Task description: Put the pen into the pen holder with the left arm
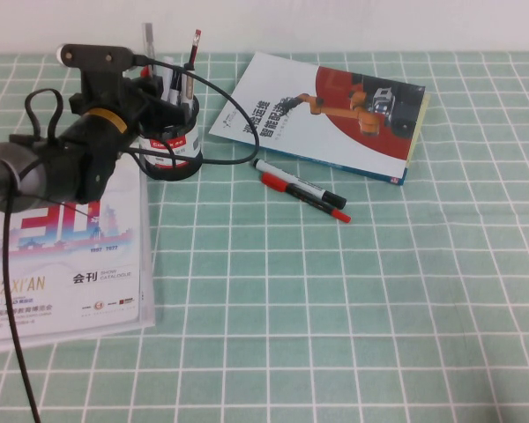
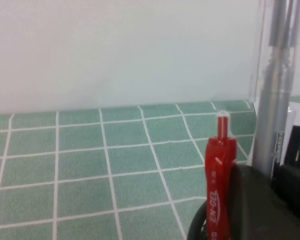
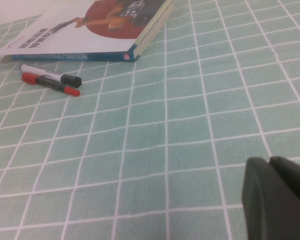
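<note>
Evidently the pen stood near upright, its long axis vertical, with its lower part hidden behind the left gripper and apparently down inside the pen holder; its top rose above the holder's rim. In the left wrist view the pen's grey barrel ran straight up just beside a red gel pen already in the cup. The left gripper sat directly over the holder, so the pen lay right at it, but whether its jaws were clamped or released could not be told. The right gripper hung low over bare cloth, well apart, its jaws shut on nothing. A white marker and a red marker lay beside a book.
</note>
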You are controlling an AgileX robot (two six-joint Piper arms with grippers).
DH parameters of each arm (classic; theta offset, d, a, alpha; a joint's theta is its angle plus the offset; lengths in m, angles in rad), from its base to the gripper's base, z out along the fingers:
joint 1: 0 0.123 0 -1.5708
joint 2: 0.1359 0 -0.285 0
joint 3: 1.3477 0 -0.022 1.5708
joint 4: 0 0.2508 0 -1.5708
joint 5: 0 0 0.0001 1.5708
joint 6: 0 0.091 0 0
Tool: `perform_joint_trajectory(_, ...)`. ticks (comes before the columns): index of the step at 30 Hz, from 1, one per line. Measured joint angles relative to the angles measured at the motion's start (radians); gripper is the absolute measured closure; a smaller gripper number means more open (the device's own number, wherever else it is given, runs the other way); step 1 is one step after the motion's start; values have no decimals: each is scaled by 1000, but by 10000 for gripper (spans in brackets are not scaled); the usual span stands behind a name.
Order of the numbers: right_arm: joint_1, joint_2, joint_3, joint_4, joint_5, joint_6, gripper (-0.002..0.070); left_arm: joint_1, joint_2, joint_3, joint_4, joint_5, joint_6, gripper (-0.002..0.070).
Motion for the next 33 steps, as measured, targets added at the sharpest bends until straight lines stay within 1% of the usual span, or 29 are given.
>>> perform_joint_trajectory(2,0,0,0,0,0,0,696,0,0,0,-2,0,0,568)
perform_joint_trajectory(5,0,0,0,0,0,0,696,0,0,0,-33,15,0,480)
perform_joint_trajectory(7,0,0,0,0,0,0,696,0,-7,0,-78,43,0,417)
perform_joint_trajectory(9,0,0,0,0,0,0,696,0,-23,0,-124,84,0,370)
perform_joint_trajectory(12,0,0,0,0,0,0,696,0,-63,0,-154,166,4,340)
perform_joint_trajectory(17,0,0,0,0,0,0,696,-3,-184,0,-161,361,32,331)
perform_joint_trajectory(19,0,0,0,0,0,0,696,-12,-246,0,-161,436,50,342)
perform_joint_trajectory(21,0,0,0,0,0,0,696,-28,-303,0,-159,494,68,383)
perform_joint_trajectory(22,0,0,0,0,0,0,696,-38,-335,0,-158,525,75,424)
perform_joint_trajectory(25,0,0,0,0,0,0,696,-71,-435,12,-158,582,96,580)
perform_joint_trajectory(26,0,0,0,0,0,0,696,-82,-472,23,-158,591,102,613)
perform_joint_trajectory(29,0,0,0,0,0,0,696,-102,-586,73,-158,617,118,659)
perform_joint_trajectory(33,0,0,0,0,0,0,696,-108,-767,186,-158,655,118,672)
